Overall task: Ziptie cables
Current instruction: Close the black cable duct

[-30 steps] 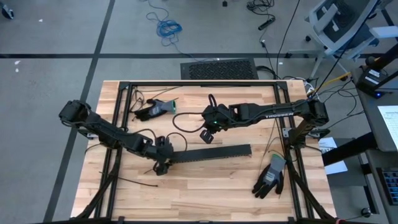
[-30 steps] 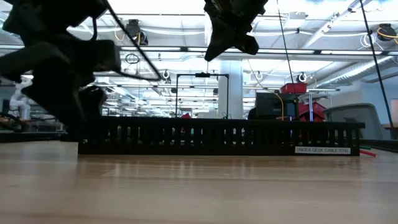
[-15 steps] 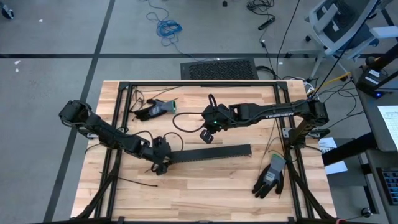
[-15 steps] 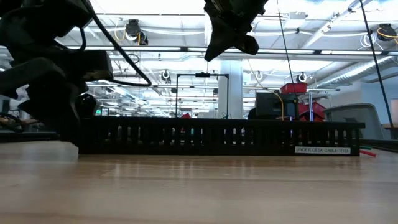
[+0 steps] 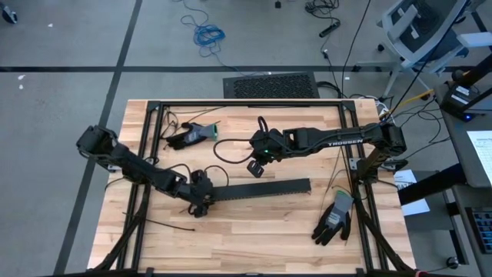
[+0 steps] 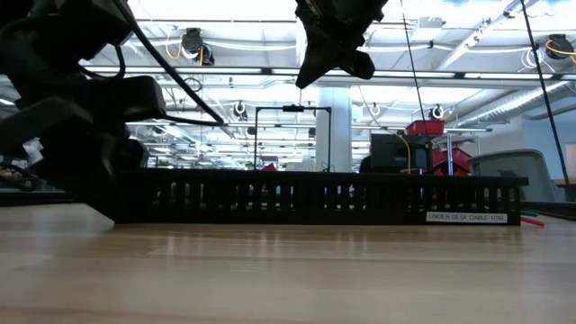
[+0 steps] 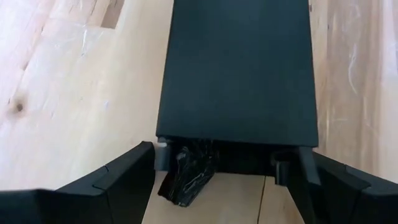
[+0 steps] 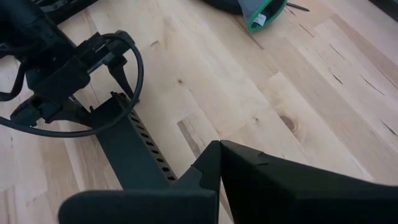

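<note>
A long black slotted tray lies flat across the table's middle, also seen in the low view. My left gripper is low at the tray's left end, open, with one finger on either side of that end. A small crumpled black piece lies on the wood between the fingers. My right gripper hangs shut and empty, raised above the table beyond the tray's middle. The coloured cable bundle lies on the floor beyond the table's far edge. My left gripper straddles the tray's left end, coming steeply down from the table's left and pointing along the tray. The tray rests flat on the table. Whether the fingers touch its walls, I cannot tell.
A black and green glove lies on the far left of the table and another glove near the right edge. A thin black strip lies near the left front. A black wire loop sits beside the right gripper. Metal frame rails border the table.
My left gripper has sunk a little at the tray's left end, and its arm has shifted slightly toward the tray. The tray and my right arm have kept still.
</note>
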Action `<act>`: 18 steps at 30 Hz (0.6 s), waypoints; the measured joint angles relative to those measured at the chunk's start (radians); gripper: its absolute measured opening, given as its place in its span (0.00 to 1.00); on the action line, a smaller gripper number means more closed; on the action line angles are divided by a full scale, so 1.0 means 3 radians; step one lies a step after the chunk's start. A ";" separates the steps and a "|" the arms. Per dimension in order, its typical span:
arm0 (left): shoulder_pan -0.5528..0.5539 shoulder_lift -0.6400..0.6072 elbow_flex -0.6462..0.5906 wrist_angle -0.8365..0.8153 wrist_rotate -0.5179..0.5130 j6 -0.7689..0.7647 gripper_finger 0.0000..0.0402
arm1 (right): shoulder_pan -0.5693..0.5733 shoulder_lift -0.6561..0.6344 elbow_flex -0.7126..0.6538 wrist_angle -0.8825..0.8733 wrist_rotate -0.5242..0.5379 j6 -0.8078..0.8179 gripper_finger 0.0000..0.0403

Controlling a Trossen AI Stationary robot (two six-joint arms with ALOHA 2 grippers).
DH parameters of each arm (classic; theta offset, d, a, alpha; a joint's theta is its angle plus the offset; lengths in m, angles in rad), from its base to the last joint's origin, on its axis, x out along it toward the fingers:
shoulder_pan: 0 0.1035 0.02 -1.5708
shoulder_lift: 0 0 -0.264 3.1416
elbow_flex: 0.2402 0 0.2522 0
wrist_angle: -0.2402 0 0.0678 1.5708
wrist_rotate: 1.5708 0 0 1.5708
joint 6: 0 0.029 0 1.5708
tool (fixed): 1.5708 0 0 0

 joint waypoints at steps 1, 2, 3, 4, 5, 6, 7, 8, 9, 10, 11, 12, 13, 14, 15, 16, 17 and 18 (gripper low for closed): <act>0.0001 0.0026 0.0000 0.0026 -0.0002 -0.0001 0.81 | 0.0000 0.0000 0.0000 0.0000 0.0000 0.0001 0.00; 0.0001 0.0044 0.0000 0.0046 -0.0009 -0.0003 0.81 | 0.0000 0.0000 0.0000 0.0000 0.0000 0.0008 0.00; 0.0001 0.0065 0.0000 0.0070 -0.0013 -0.0006 0.81 | 0.0000 0.0000 0.0000 0.0000 0.0000 0.0016 0.00; 0.0001 0.0077 0.0000 0.0086 -0.0017 -0.0007 0.81 | 0.0000 0.0000 0.0000 0.0000 0.0000 0.0029 0.00; 0.0000 0.0083 0.0000 0.0094 -0.0019 -0.0006 0.81 | 0.0000 0.0000 0.0000 0.0000 0.0000 0.0034 0.00; 0.0000 0.0096 0.0001 0.0100 -0.0017 -0.0006 0.81 | 0.0000 0.0000 0.0000 0.0000 0.0000 0.0037 0.00; 0.0000 0.0109 0.0001 0.0104 -0.0015 -0.0006 0.81 | 0.0000 0.0000 0.0000 0.0000 -0.0001 0.0037 0.00; -0.0007 0.0114 0.0002 0.0106 -0.0016 -0.0006 0.81 | 0.0000 0.0000 0.0000 0.0000 -0.0001 0.0037 0.00; -0.0018 0.0116 0.0003 0.0106 -0.0017 -0.0002 0.81 | 0.0000 0.0000 0.0000 0.0000 -0.0001 0.0037 0.00; -0.0024 0.0117 0.0003 0.0107 -0.0018 0.0018 0.81 | 0.0000 0.0000 0.0000 0.0000 -0.0001 0.0037 0.00; -0.0032 0.0117 0.0003 0.0109 -0.0017 0.0043 0.81 | 0.0000 0.0000 0.0000 0.0000 0.0000 0.0037 0.00; -0.0041 0.0118 0.0003 0.0110 -0.0017 0.0052 0.81 | 0.0000 0.0000 0.0000 0.0000 -0.0001 0.0037 0.00; -0.0046 0.0119 0.0003 0.0108 -0.0017 0.0056 0.80 | 0.0000 0.0000 0.0000 0.0000 -0.0001 0.0037 0.00; -0.0052 0.0120 0.0004 0.0107 -0.0017 0.0057 0.79 | 0.0000 0.0000 0.0000 0.0000 -0.0001 0.0037 0.00; -0.0060 0.0120 0.0005 0.0108 -0.0018 0.0057 0.77 | 0.0000 0.0000 0.0000 0.0000 -0.0001 0.0038 0.00; -0.0061 0.0121 0.0005 0.0110 -0.0016 0.0058 0.76 | 0.0000 0.0000 0.0000 0.0000 -0.0001 0.0037 0.00; -0.0061 0.0121 0.0005 0.0110 -0.0015 0.0057 0.74 | 0.0000 0.0000 0.0000 0.0000 -0.0001 0.0039 0.00; -0.0062 0.0121 0.0006 0.0111 -0.0015 0.0058 0.72 | 0.0000 0.0000 0.0000 -0.0001 -0.0001 0.0039 0.00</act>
